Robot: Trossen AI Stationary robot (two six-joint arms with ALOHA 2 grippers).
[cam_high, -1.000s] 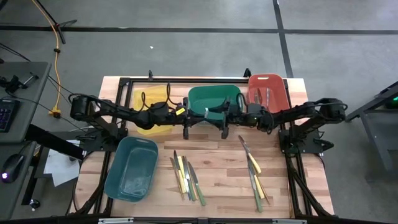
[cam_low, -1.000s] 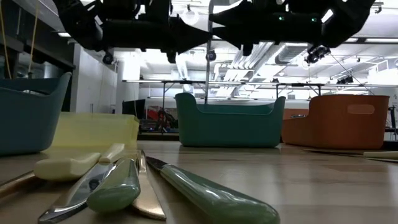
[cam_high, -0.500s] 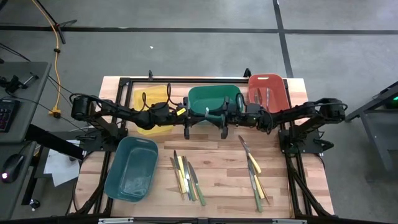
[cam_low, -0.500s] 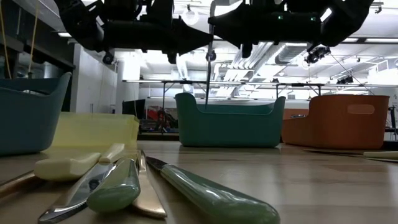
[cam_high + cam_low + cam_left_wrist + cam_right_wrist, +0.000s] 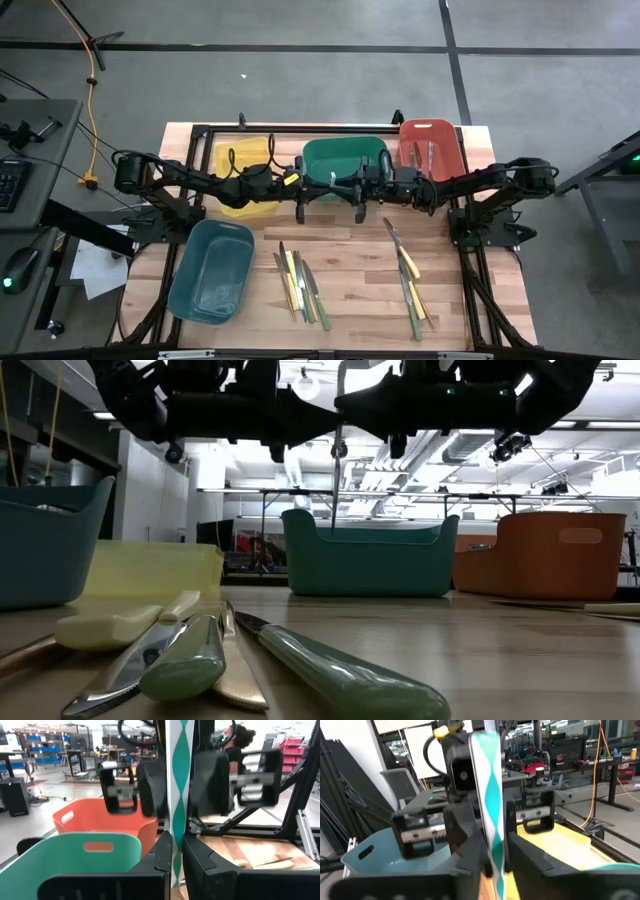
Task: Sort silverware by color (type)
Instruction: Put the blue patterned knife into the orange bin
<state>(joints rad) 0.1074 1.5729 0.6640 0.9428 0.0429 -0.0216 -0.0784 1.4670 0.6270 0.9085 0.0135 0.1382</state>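
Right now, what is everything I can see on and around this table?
table: one, light wood, under the arms
yellow bin: one, far left of the table
green bin: one, far middle
red bin: one, far right
teal bin: one, near left
utensils in the red bin: a few, greyish
left utensil group: about six, yellow, green and silver, near middle
right utensil group: about five, yellow and green, near right
teal-and-white utensil: one, held upright in the air near the green bin
person: one, in the room behind
left gripper: dark, shut on the teal-and-white utensil
right gripper: dark, partly open around the same utensil
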